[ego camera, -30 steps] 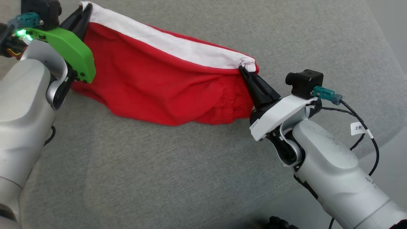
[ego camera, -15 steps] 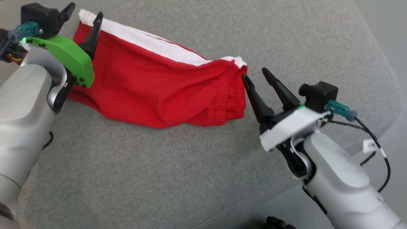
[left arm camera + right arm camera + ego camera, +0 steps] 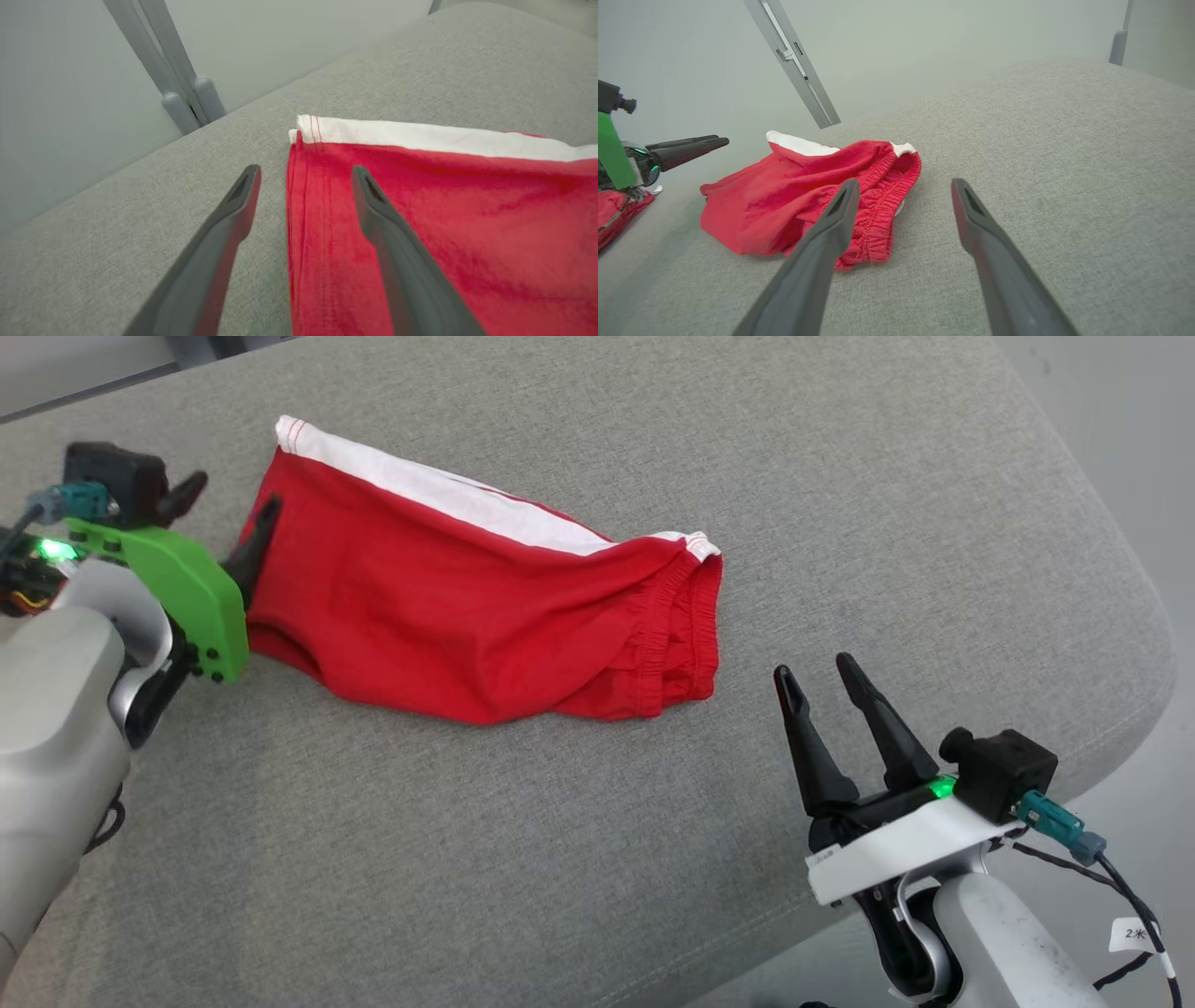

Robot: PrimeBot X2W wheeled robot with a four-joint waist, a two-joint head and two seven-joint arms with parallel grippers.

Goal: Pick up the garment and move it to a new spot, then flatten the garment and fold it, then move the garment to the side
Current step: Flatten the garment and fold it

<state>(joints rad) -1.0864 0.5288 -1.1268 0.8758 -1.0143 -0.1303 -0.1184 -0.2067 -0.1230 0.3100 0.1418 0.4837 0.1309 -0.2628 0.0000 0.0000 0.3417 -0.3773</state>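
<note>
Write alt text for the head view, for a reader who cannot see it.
A red garment with a white band lies rumpled on a grey fabric surface. The open left end effector is at its left edge; the open right end effector stands apart from its right end, holding nothing.

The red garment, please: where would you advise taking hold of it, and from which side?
Probably the two ends of the red garment, along the white band: left hand from the left at the hemmed corner, right hand from the right at the gathered waistband. It lies stretched sideways, both ends free.
</note>
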